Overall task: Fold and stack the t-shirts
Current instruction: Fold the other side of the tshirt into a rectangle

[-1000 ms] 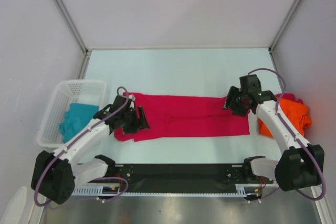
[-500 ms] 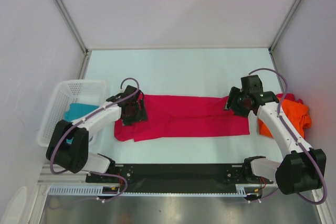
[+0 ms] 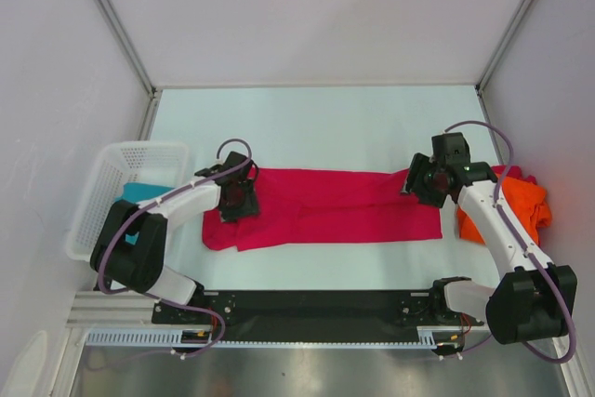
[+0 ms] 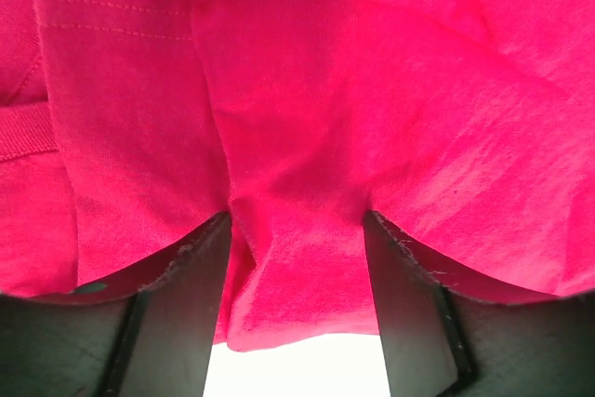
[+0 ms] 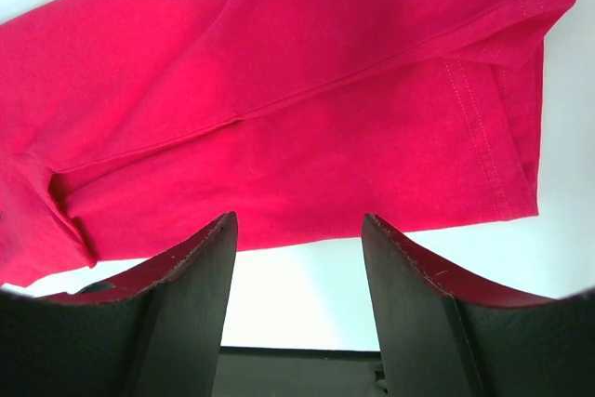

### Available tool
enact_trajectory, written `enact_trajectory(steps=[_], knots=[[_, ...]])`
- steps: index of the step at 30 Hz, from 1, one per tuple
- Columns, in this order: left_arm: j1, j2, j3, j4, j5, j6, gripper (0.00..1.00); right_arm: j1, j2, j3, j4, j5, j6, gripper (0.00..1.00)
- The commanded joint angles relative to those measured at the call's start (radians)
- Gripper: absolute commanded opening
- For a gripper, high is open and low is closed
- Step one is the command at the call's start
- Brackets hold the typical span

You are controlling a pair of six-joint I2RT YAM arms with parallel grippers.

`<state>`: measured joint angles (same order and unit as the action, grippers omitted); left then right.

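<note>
crimson-pink t-shirt (image 3: 335, 206) lies flat across the middle of the white table (image 3: 307, 127), drawn out into a long band running left to right, with its left end bunched into a thicker lobe toward the near side. left gripper (image 3: 237, 200) sits down on that left end, toward the near edge of the cloth. in the left wrist view its two dark fingers (image 4: 177, 304) stand well apart and press into the crimson-pink t-shirt (image 4: 307, 90), and a soft ridge of fabric rises in the gap between them. the jaws have not closed on it, and nothing is lifted.

right gripper (image 3: 420, 181) is at the far right corner of the same shirt. from the right wrist camera its fingers (image 5: 409, 313) are spread just as wide, with only bare table (image 5: 297, 295) showing in the gap and the hemmed edge of the shirt (image 5: 279, 109) lying just beyond the fingertips. it has hold of nothing.

orange t-shirt (image 3: 521, 202) lies crumpled at the right edge of the table, just beside the right end of the crimson one and partly behind the right arm. teal t-shirt (image 3: 138, 194) sits inside the white mesh basket (image 3: 139, 146) at the left edge, partly covered by the left arm.
</note>
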<state>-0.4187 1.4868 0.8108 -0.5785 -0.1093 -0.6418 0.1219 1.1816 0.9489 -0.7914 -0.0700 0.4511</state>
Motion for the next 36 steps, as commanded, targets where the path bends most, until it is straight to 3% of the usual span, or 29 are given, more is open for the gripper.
enact_trajectory(steps=[1,7,11,12,19,25,36], knots=[[0.0,-0.036,0.05,0.011,-0.023,0.014,0.61,-0.004,-0.005,0.021,0.012,-0.014,-0.017,0.61],[0.001,-0.057,0.038,0.003,-0.035,0.008,0.54,-0.004,-0.002,0.01,0.021,-0.02,-0.019,0.61],[0.003,-0.051,0.027,0.009,-0.027,0.007,0.31,-0.004,-0.002,0.008,0.023,-0.022,-0.02,0.61],[0.003,-0.048,0.025,0.012,-0.024,0.007,0.19,-0.004,0.001,0.007,0.023,-0.022,-0.02,0.61],[0.004,-0.033,0.028,0.019,-0.013,0.011,0.01,-0.011,0.001,0.005,0.023,-0.022,-0.025,0.61],[0.029,-0.062,0.057,-0.043,-0.049,0.03,0.0,-0.015,0.001,0.005,0.023,-0.022,-0.025,0.61],[0.231,-0.207,0.059,-0.109,-0.032,0.108,0.0,-0.016,0.016,0.004,0.023,0.007,-0.017,0.63]])
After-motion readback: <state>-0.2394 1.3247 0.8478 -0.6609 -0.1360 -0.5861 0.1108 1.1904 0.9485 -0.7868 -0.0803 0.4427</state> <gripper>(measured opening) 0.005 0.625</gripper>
